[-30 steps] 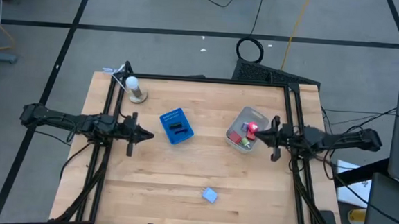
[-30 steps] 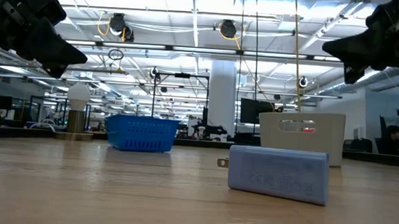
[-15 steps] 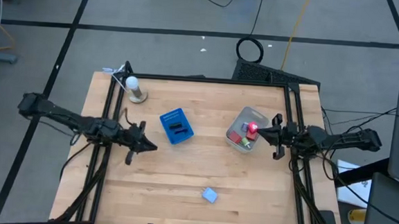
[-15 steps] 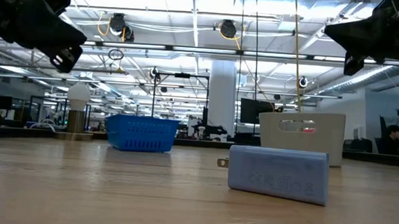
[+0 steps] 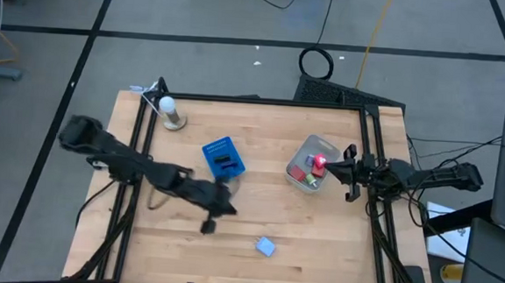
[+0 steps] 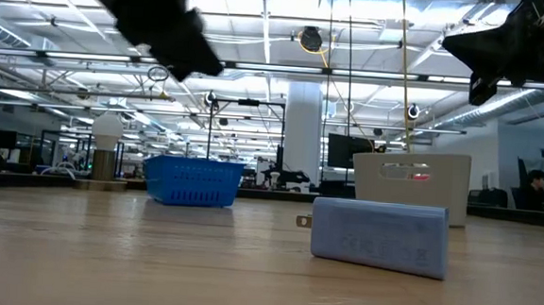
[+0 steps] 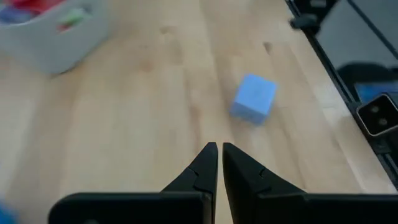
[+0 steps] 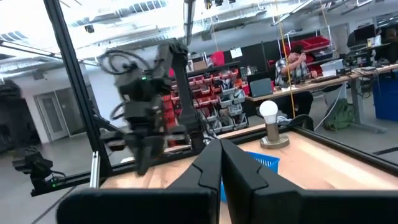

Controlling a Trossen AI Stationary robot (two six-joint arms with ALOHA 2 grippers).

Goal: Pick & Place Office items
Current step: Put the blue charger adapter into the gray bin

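A light blue block (image 5: 265, 246) lies flat on the wood near the table's near edge; it also shows in the low view (image 6: 380, 237) and the left wrist view (image 7: 254, 99). My left gripper (image 5: 226, 207) hovers shut above the table's middle, short of the block (image 7: 219, 149). Red and green pieces (image 5: 311, 166) lie in the clear tub (image 5: 300, 151). A dark piece (image 5: 226, 163) lies in the blue tray (image 5: 216, 148). My right gripper (image 5: 327, 168) is shut, raised by the tub's right side (image 8: 219, 146).
A light bulb on a base (image 5: 171, 112) stands at the far left corner. Black frame rails (image 5: 138, 143) run along the table's left and right sides. Bare wood (image 5: 317, 233) surrounds the block.
My left arm has swung from the table's left side toward the middle and the near edge, closing on the light blue block, its fingers staying shut. The right arm and all the pieces have kept still.
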